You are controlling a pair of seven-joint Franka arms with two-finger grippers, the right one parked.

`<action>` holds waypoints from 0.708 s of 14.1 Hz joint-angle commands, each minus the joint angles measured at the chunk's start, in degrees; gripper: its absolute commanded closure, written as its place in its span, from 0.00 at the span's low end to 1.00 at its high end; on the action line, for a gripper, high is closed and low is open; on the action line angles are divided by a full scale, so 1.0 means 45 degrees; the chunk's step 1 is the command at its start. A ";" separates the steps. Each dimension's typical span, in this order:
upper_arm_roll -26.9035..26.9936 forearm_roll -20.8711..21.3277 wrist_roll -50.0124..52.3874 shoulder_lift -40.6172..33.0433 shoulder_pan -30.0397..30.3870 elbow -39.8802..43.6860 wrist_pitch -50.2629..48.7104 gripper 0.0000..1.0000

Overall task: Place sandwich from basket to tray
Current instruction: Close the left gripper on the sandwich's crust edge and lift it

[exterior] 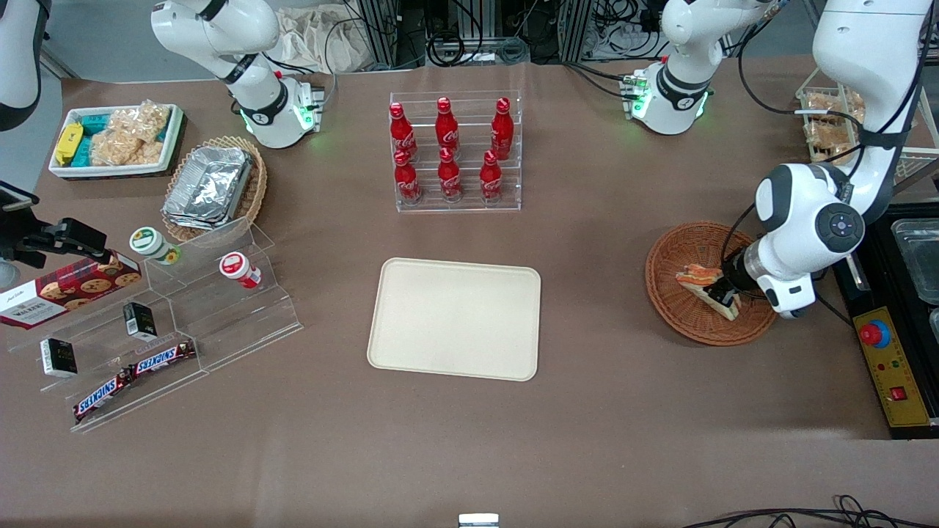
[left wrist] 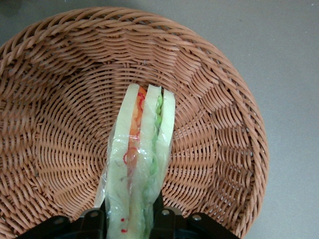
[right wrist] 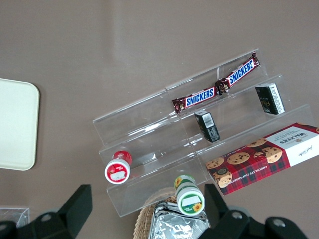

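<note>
The clear-wrapped sandwich point(exterior: 706, 284) with pale bread and orange and green filling stands on edge in the round reddish-brown wicker basket point(exterior: 671, 282), toward the working arm's end of the table. My left gripper point(exterior: 725, 295) is down in the basket, its fingers point(left wrist: 164, 219) pressed against both flat sides of the sandwich point(left wrist: 142, 164). The basket's woven wall point(left wrist: 65, 89) surrounds it in the wrist view. The cream-beige rectangular tray point(exterior: 455, 318) lies flat at the table's middle, empty, well apart from the basket.
An acrylic rack of several red cola bottles point(exterior: 455, 150) stands farther from the front camera than the tray. A clear stepped display point(exterior: 169, 323) with snack bars and cups, a tan basket of foil containers point(exterior: 213, 187) and a white snack bin point(exterior: 114, 139) lie toward the parked arm's end.
</note>
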State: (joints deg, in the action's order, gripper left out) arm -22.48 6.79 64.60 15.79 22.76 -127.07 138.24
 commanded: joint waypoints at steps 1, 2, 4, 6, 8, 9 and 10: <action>-0.0102 -0.0005 -0.0115 -0.0597 -0.0192 0.0092 -0.0095 1.00; -0.0122 -0.0005 -0.0271 -0.0851 -0.0232 0.0286 -0.0579 1.00; -0.0743 -0.0005 -0.0331 -0.1049 -0.0252 0.1589 -0.2623 1.00; -0.1467 0.0015 -0.0331 -0.0874 -0.0252 0.3559 -0.5007 1.00; -0.2325 0.0054 -0.0700 -0.0581 -0.0271 0.4873 -0.6108 1.00; -0.2716 0.0054 -0.0741 -0.0541 -0.0349 0.5226 -0.6150 1.00; -0.2991 0.0054 -0.0722 -0.0522 -0.0543 0.5616 -0.6189 1.00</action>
State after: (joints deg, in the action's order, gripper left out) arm -33.64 6.81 62.40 11.68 21.25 -106.02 112.32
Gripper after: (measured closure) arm 0.828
